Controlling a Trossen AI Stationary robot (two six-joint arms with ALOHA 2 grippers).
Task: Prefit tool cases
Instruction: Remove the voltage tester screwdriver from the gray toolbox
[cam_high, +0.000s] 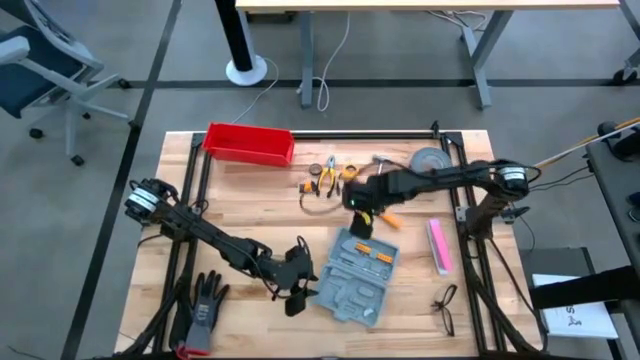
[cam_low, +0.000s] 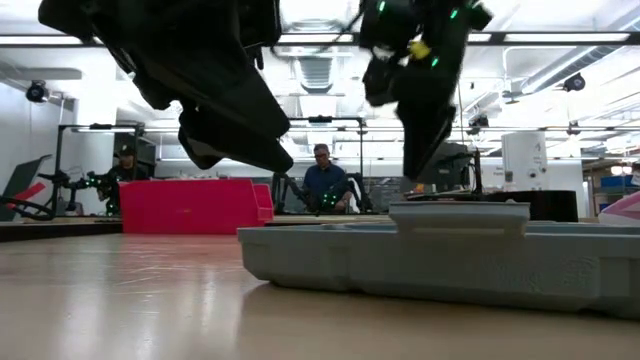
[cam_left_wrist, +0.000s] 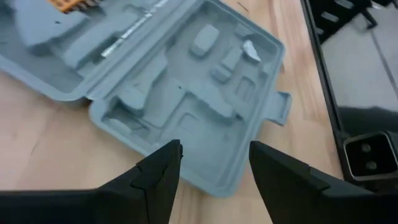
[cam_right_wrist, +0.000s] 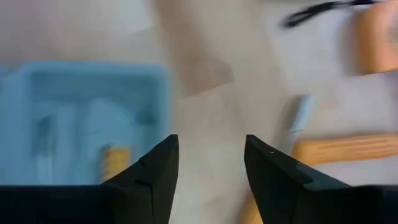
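Note:
The grey-blue tool case (cam_high: 358, 275) lies open and flat on the wooden table, with its moulded slots facing up. A few small orange-handled pieces (cam_high: 372, 254) sit in its far half. My left gripper (cam_left_wrist: 214, 155) is open. It hovers over the left rim of the case's near half (cam_left_wrist: 186, 93), and in the low view it (cam_low: 240, 130) stands clear above the case (cam_low: 450, 255). My right gripper (cam_right_wrist: 208, 155) is open and points down over bare table just beyond the case's far edge (cam_right_wrist: 81, 118). Nothing is between its fingers, and an orange-handled tool (cam_right_wrist: 336, 149) lies beside it.
A red bin (cam_high: 248, 143) stands at the far left. Pliers and small tools (cam_high: 325, 178) and a tape roll (cam_high: 430, 160) lie behind the case. A pink object (cam_high: 438, 245) and glasses (cam_high: 445, 308) lie to its right, and a black glove (cam_high: 205, 310) at the near left. People sit beyond the table (cam_low: 322, 180).

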